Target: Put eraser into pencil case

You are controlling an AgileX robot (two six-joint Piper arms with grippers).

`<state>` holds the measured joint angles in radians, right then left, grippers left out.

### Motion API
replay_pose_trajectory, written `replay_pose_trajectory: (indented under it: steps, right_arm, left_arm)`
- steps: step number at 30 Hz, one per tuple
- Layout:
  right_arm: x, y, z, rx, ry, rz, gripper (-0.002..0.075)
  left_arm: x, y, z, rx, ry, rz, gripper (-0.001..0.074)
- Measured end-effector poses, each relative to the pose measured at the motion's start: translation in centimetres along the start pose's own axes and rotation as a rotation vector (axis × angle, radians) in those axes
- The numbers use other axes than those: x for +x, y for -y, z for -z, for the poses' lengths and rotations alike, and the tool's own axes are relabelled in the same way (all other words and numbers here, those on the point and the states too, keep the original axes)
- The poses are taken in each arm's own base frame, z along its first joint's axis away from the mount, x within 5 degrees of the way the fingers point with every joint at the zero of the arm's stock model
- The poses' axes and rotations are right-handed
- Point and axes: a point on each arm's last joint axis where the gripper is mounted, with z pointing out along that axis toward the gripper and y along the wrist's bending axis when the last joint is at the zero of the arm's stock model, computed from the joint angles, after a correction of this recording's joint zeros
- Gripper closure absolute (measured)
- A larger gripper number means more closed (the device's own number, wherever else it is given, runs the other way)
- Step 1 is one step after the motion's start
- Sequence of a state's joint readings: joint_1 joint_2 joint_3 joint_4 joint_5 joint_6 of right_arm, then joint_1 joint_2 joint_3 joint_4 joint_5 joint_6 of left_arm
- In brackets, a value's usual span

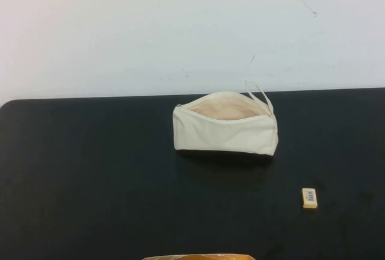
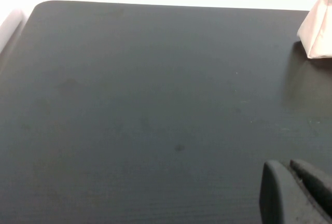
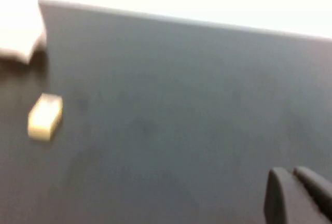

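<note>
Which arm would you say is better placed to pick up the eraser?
Probably the right: the eraser lies on the robot's right of the pencil case. The right tool sees it; the left tool doesn't.

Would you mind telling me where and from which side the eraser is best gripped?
Probably from straight above, across its two long edges: the eraser lies flat, label up, on the table, apart from the pencil case. The right hand is nearer it; the left hand is farther away.

barcode label on eraser [image 1: 310, 197], nothing readable
</note>
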<state>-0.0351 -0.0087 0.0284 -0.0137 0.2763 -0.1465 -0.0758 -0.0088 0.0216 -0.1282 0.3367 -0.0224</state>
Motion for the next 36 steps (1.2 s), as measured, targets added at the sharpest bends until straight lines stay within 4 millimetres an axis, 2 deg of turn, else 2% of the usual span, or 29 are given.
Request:
replay_pose_trajectory:
  steps: [2,5,9,12,15,19,23,24,26,29,33,36]
  right_arm:
    - [-0.8,0.1,0.0,0.012,0.084,0.0,0.0727]
    - [-2.8,0.4,0.5,0.047,0.317,0.0,0.0727]
    - [-5.8,0.9,2.1,0.101,0.687,0.0,0.0727]
    - [-7.2,1.1,3.6,0.134,0.908,0.0,0.0727]
    - [-7.9,1.2,4.8,0.152,1.066,-0.014,0.0727]
    - [-8.2,1.4,5.4,0.144,1.142,-0.085,0.0727]
    - [-9.3,1.6,5.5,0.114,1.063,-0.12,0.0727]
    - [-11.1,1.7,6.3,0.103,0.994,-0.105,0.0727]
    - [-13.0,1.9,7.1,0.105,0.892,-0.06,0.0727]
    - [-15.6,2.3,7.1,0.093,0.686,-0.023,0.0727]
    - [-18.0,2.6,5.6,0.051,0.378,-0.022,0.0727]
    - [-18.0,2.6,3.3,0.009,0.084,-0.027,0.0727]
  left_arm:
    - [0.0,0.0,0.0,0.0,0.0,0.0,0.0736]
    - [0.0,0.0,0.0,0.0,0.0,0.0,0.0736]
    - [0.0,0.0,0.0,0.0,0.0,0.0,0.0736]
    - [0.0,0.0,0.0,0.0,0.0,0.0,0.0736]
    - [0.0,0.0,0.0,0.0,0.0,0.0,0.0736]
    - [0.0,0.0,0.0,0.0,0.0,0.0,0.0736]
    - [0.0,0.0,0.0,0.0,0.0,0.0,0.0736]
    - [0.0,0.0,0.0,0.0,0.0,0.0,0.0736]
    - [0.0,0.0,0.0,0.0,0.0,0.0,0.0736]
    - [0.0,0.0,0.0,0.0,0.0,0.0,0.0736]
    - [0.0,0.0,0.0,0.0,0.0,0.0,0.0736]
    - [0.0,0.0,0.0,0.0,0.0,0.0,0.0736]
